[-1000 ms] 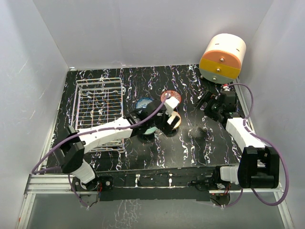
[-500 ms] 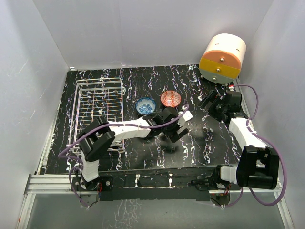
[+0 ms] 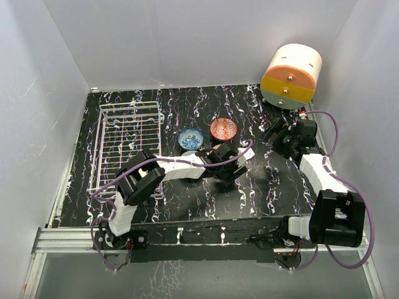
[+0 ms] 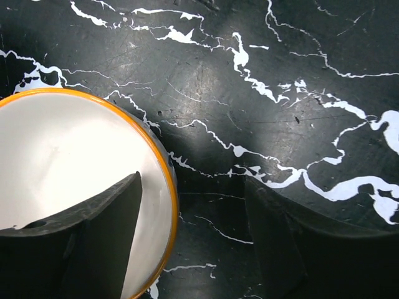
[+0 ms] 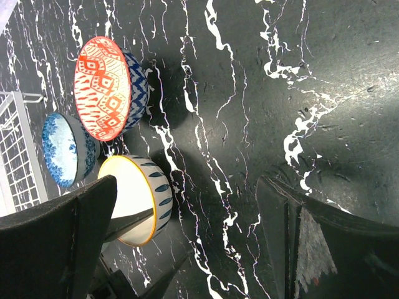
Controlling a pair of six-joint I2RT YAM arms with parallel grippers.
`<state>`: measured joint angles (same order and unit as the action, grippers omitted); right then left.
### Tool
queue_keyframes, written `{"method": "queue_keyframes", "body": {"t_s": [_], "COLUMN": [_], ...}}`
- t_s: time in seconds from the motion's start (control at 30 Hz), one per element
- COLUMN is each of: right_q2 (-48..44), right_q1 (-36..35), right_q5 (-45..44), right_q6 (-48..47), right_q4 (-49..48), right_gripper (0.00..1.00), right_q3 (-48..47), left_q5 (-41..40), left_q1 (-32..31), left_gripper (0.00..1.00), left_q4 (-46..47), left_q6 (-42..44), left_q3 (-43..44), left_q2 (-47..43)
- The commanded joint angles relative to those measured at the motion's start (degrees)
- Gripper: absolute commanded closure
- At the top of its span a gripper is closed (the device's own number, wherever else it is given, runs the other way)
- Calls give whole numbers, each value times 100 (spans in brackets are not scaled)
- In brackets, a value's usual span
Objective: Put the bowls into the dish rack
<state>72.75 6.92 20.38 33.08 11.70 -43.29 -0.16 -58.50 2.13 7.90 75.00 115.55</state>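
Observation:
The white wire dish rack [image 3: 128, 146] stands at the left, with no bowl showing in it. The blue-patterned bowl [image 3: 191, 138] and the red-patterned bowl [image 3: 224, 129] sit side by side on the table's middle. My left gripper [image 3: 227, 174] is low just in front of them. In the left wrist view it [image 4: 193, 249] is open astride the rim of the cream bowl [image 4: 68, 180], one finger inside, one outside. My right gripper [image 5: 187, 249] is open and empty, to the right. The right wrist view also shows the red [image 5: 103, 87], blue [image 5: 62, 149] and cream [image 5: 134, 199] bowls. A mint-green bowl shows partly under my left arm; no yellow bowl shows.
A round orange-and-cream drawer unit [image 3: 291, 76] stands at the back right corner. White walls close in the black marbled table [image 3: 262, 187] on three sides. The left arm [image 3: 168, 168] lies across the table from the rack's front corner to the bowls.
My left arm has swung right and down, uncovering the blue and red bowls; its gripper now sits at the cream bowl. My right gripper has hardly moved.

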Motion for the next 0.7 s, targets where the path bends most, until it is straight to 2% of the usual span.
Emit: {"method": "queue_keyframes", "body": {"t_s": [0.0, 0.07, 0.2, 0.3, 0.4, 0.47, 0.5, 0.53, 0.67], "right_q2": [-3, -1, -9, -15, -30, -41, -49, -50, -47], "right_q1": [53, 55, 55, 63, 58, 68, 67, 71, 76], "right_q5": [80, 96, 106, 113, 107, 83, 80, 80, 71], "right_q6": [-56, -64, -65, -65, -65, -65, -65, -65, -57], "right_q4": [-335, -335, -336, -335, -328, -327, -327, -327, -327], "right_gripper": [2, 2, 2, 2, 2, 2, 2, 2, 2], "right_q3": [27, 24, 22, 22, 26, 35, 39, 39, 39], "left_q5": [-192, -217, -348, -339, -312, -307, -301, -289, -151], "left_q1": [12, 14, 14, 18, 14, 16, 14, 14, 14], "left_gripper": [36, 38, 64, 67, 74, 87, 96, 100, 100], "left_q4": [-52, -60, -117, -163, -157, -143, -138, -141, -174], "left_q6": [-9, -54, -85, -118, -151, -176, -189, -192, -229], "left_q3": [218, 193, 185, 199, 172, 143, 134, 123, 120], "left_q2": [33, 45, 114, 172, 161, 118, 84, 45, -154]}}
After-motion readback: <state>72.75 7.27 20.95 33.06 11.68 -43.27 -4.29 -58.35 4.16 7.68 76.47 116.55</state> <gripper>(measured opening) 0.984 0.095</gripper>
